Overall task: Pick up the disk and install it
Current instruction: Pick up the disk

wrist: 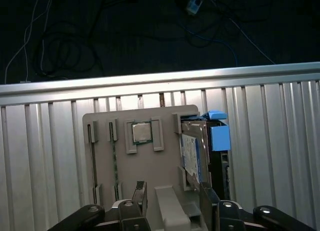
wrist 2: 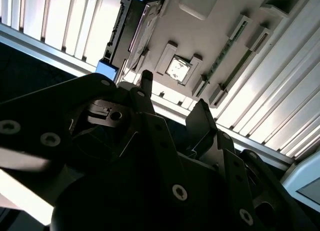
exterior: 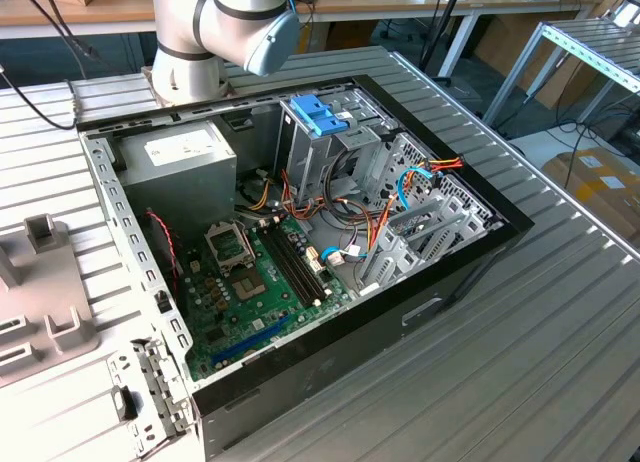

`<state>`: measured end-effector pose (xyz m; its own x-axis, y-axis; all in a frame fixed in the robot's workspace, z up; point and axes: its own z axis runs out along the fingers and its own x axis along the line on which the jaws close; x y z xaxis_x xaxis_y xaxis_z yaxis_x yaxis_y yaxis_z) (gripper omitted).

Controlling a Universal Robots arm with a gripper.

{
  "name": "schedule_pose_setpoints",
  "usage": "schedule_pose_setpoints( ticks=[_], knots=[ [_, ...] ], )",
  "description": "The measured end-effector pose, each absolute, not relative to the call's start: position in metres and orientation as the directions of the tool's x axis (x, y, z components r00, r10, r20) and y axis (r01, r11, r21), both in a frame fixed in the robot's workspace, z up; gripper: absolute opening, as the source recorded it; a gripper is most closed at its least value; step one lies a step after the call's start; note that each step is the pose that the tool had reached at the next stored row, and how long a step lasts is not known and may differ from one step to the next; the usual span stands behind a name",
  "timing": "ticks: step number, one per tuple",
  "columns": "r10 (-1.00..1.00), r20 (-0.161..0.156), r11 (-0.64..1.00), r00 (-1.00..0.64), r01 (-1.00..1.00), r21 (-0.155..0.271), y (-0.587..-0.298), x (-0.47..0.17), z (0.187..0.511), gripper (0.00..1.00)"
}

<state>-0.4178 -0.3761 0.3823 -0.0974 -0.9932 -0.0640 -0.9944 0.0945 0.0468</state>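
The disk (wrist: 196, 150) stands on edge in a slot at one side of a grey fixture plate (wrist: 160, 166), its dark body framed by light-blue rails with a blue end tab (wrist: 219, 136). It also appears in the second wrist view as the disk (wrist 2: 131, 28), edge-on beside the plate (wrist 2: 210, 26). My gripper (wrist: 172, 187) hangs above the plate, open, with nothing between its two dark fingers (wrist: 140, 191). In the second wrist view the gripper (wrist 2: 173, 91) points at the plate, apart from the disk.
A processor chip (wrist: 141, 132) sits in a holder on the plate beside the disk. In the exterior view an open computer case (exterior: 470, 252) lies on the ribbed metal table, with motherboard (exterior: 260, 272), power supply (exterior: 180, 162) and a drive cage topped by a blue bracket (exterior: 318, 112).
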Motion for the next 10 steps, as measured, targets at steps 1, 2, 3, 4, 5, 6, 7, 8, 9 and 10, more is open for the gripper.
schedule_pose_setpoints(
  ticks=[1, 2, 3, 4, 5, 6, 7, 8, 9, 10],
  knots=[
    [-0.993, -0.064, 0.095, -0.097, -0.994, 0.047, -0.3758, -0.4178, 0.3821, 0.54],
    [-0.993, -0.064, 0.095, -0.097, -0.994, 0.047, -0.3755, -0.4178, 0.3819, 0.54],
    [-0.993, -0.064, 0.094, -0.097, -0.994, 0.047, -0.3753, -0.4178, 0.3817, 0.54],
    [-0.993, -0.064, 0.095, -0.097, -0.994, 0.047, -0.3751, -0.4178, 0.3816, 0.54],
    [-0.993, -0.064, 0.094, -0.097, -0.994, 0.047, -0.3750, -0.4178, 0.3815, 0.54],
    [-0.993, -0.064, 0.094, -0.097, -0.994, 0.047, -0.3748, -0.4178, 0.3813, 0.54],
    [-0.993, -0.064, 0.094, -0.097, -0.994, 0.047, -0.3747, -0.4178, 0.3812, 0.54],
    [-0.993, -0.064, 0.095, -0.097, -0.994, 0.047, -0.3745, -0.4178, 0.3810, 0.54],
    [-0.993, -0.064, 0.094, -0.097, -0.994, 0.047, -0.3745, -0.4178, 0.3809, 0.54],
    [-0.993, -0.064, 0.095, -0.097, -0.994, 0.047, -0.3744, -0.4178, 0.3808, 0.54]
  ],
)
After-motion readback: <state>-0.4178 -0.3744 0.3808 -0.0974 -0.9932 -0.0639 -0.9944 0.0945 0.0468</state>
